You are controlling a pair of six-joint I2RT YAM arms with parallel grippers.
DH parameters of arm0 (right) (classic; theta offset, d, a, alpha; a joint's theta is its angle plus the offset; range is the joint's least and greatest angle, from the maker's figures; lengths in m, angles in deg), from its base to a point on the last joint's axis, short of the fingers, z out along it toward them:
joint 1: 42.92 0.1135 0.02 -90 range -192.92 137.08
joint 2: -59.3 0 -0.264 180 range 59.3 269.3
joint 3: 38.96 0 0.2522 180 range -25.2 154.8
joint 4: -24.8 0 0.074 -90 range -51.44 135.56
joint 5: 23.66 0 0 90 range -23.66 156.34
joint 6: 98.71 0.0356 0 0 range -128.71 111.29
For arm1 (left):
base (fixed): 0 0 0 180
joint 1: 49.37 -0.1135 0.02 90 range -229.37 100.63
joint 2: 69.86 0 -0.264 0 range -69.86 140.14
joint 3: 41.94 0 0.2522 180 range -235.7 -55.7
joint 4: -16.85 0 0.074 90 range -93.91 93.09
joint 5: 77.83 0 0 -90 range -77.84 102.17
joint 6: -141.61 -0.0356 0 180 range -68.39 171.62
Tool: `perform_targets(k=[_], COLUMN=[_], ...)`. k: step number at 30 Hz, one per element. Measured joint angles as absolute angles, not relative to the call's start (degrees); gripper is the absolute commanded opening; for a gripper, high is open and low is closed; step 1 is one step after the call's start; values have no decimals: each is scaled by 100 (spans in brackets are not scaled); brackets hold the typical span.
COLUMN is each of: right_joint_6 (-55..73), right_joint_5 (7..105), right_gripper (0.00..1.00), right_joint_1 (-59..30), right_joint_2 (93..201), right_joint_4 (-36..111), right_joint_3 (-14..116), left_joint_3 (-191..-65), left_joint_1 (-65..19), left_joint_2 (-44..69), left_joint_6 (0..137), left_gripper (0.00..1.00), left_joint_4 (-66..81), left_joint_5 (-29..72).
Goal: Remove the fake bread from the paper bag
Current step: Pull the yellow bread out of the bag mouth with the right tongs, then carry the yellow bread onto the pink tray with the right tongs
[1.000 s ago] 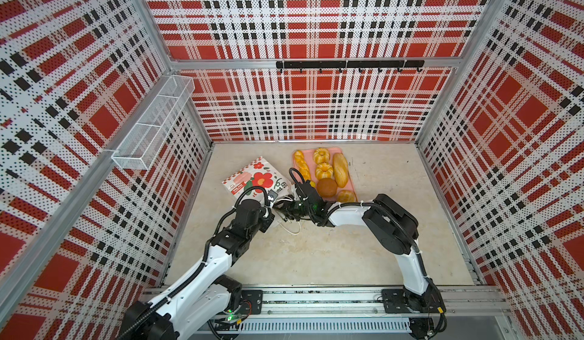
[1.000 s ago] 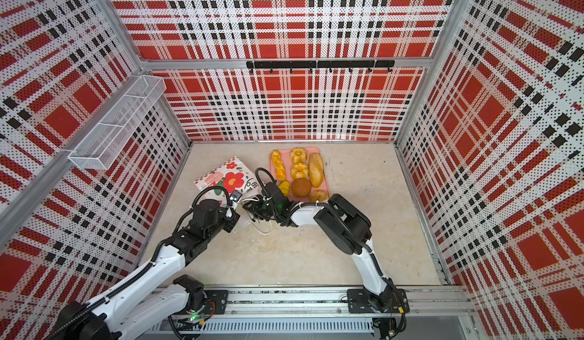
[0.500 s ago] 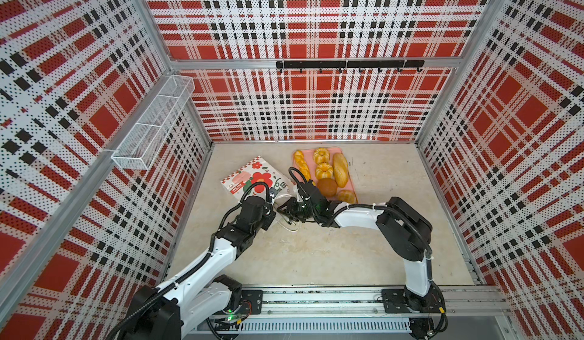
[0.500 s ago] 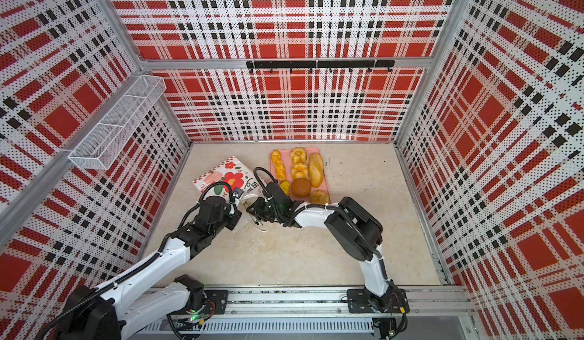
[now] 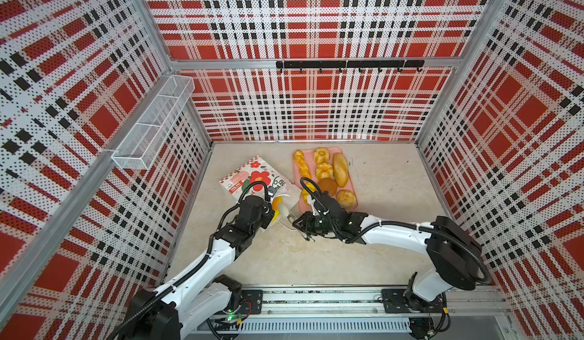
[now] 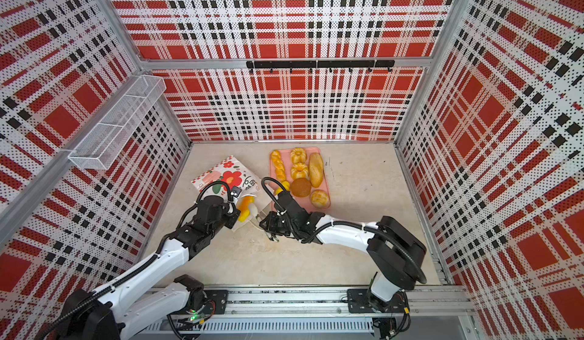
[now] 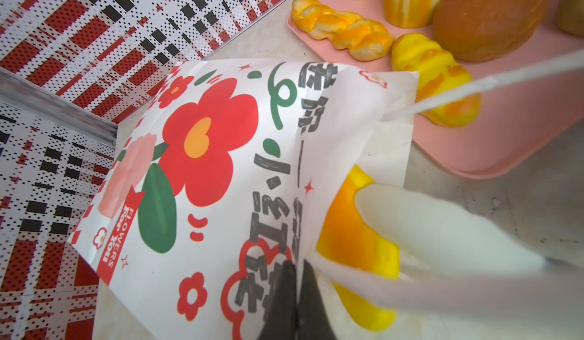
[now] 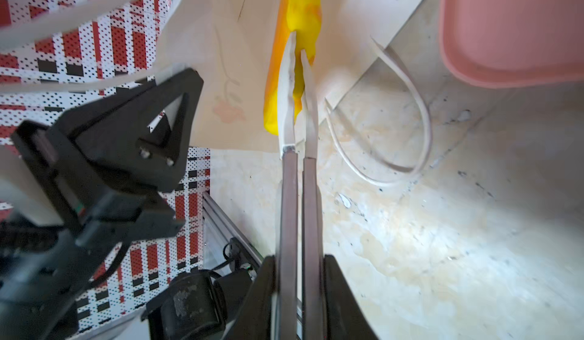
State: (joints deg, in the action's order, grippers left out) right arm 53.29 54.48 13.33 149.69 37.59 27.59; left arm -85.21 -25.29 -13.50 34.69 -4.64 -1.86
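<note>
The white paper bag [image 5: 252, 177] [image 6: 227, 177] [image 7: 205, 164] with red flowers lies on its side at the left of the table. My left gripper [image 5: 270, 210] [image 6: 235, 210] [image 7: 298, 262] is shut on the upper edge of the bag's mouth. A yellow roll [image 5: 277, 205] [image 6: 245, 207] [image 7: 354, 237] [image 8: 303, 16] of fake bread sticks out of that mouth. My right gripper [image 5: 296, 225] [image 6: 253, 211] [image 8: 298, 42] pinches the roll between the white tips of the long tongs it holds. Several more breads lie on the pink tray [image 5: 351, 183] [image 6: 326, 183] [image 7: 505, 133] [image 8: 512, 22].
On the tray are a braid [image 5: 300, 164], two fluted rings [image 5: 321, 155], a long loaf [image 5: 340, 169], a brown bun [image 5: 327, 186] and another yellow roll [image 7: 436, 79]. A cord handle [image 8: 423, 126] trails on the floor. A wire basket [image 5: 155, 123] hangs on the left wall.
My right arm has drawn back toward the front right, with its tongs closing a little on the yellow roll. The roll now shows at the bag's mouth. The left gripper stays shut.
</note>
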Motion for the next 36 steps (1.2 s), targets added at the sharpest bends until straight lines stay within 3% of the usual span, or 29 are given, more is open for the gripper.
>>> perform_targets(k=[7,13,22,30,36], right_joint_6=[4621,3132,99,-2813,-5169], right_joint_5=[5625,6185,8368,10455,10906], right_gripper=[0,0,0,0,0], right_joint_1=[1357,1272,937,1084,1149], right_joint_2=[13511,12473,12490,12798,12599], right_joint_4=[4921,6840,8571,7848,6309], right_joint_3=[2620,3374,4711,3730,2692], left_joint_3=[-8613,-8629,-8615,-8594,-8594], left_joint_1=[-2868,-3121,-3263,-3296,-3320], left_joint_2=[-1350,-1350,-1370,-1436,-1431], left_joint_6=[3202,3178,3233,3233,3248], left_gripper=[0,0,0,0,0], left_joint_4=[-440,-341,-228,-239,-247], left_joint_5=[-72,123,212,72,74])
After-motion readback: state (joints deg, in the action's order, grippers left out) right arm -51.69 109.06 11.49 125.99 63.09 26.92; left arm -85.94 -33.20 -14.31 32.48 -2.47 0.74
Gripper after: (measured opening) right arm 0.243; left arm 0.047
